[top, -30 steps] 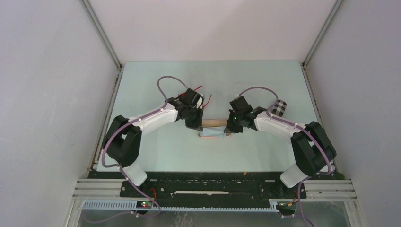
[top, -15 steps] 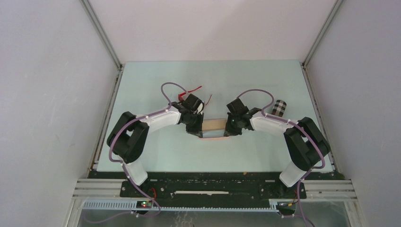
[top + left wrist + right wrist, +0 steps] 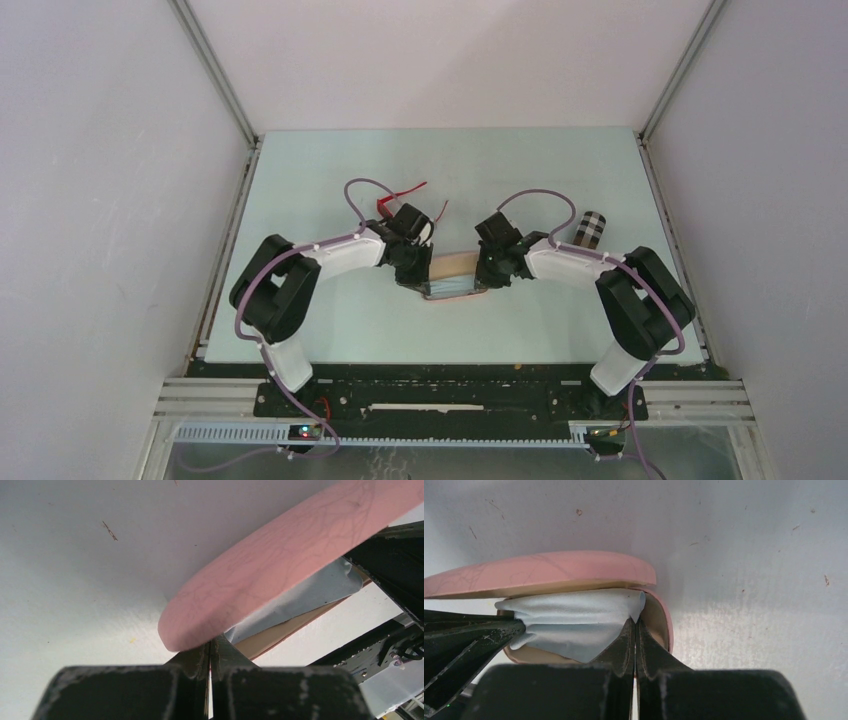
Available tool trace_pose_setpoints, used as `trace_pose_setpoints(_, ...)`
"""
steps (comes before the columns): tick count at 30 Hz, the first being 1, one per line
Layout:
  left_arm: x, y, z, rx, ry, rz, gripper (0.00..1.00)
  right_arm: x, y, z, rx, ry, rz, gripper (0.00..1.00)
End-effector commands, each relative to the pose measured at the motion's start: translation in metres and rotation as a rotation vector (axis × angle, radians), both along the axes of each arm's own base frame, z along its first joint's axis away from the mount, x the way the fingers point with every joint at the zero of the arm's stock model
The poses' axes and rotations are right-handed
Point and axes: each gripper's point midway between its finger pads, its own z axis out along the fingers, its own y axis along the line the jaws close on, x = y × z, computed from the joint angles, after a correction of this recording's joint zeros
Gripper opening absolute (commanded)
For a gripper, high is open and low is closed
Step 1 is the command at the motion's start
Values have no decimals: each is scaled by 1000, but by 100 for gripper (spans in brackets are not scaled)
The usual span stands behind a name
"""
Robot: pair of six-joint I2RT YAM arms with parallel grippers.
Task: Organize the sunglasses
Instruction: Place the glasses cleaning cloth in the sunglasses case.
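A pink oblong case (image 3: 449, 263) lies open mid-table, its lid (image 3: 549, 572) raised. A pale blue cloth (image 3: 452, 288) is stretched inside it. My left gripper (image 3: 420, 283) is at the case's left end, shut on that end of the cloth (image 3: 300, 592). My right gripper (image 3: 635, 622) is at the right end, shut on the cloth's (image 3: 574, 620) corner. The red sunglasses (image 3: 400, 193) lie behind the left arm, partly hidden by it. In the left wrist view, the left gripper (image 3: 210, 645) sits just under the pink lid (image 3: 280, 565).
A plaid case (image 3: 594, 228) lies at the right, behind my right arm. White walls and metal rails (image 3: 215, 85) enclose the pale table (image 3: 520, 170).
Both grippers have come a little nearer and lower, bringing the stretched cloth down into the open pink case. Both stayed shut.
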Motion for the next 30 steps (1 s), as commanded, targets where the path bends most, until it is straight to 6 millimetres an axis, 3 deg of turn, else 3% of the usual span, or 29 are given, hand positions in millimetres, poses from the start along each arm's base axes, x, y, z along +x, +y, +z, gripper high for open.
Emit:
trace_pose_setpoints(1, -6, 4, -9, 27, 11, -8, 0, 6, -10, -2, -77, -80, 21, 0)
trace_pose_setpoints(15, -9, 12, -2, 56, -8, -35, 0, 4, -14, -7, -150, -163, 81, 0)
trace_pose_setpoints(26, -8, 4, 10, 49, -47, -73, 0, 2, -13, 1, -132, -210, 123, 0)
trace_pose_setpoints(30, -5, 4, 14, 60, -71, -67, 19, 2, -9, 5, -123, -224, 130, 8)
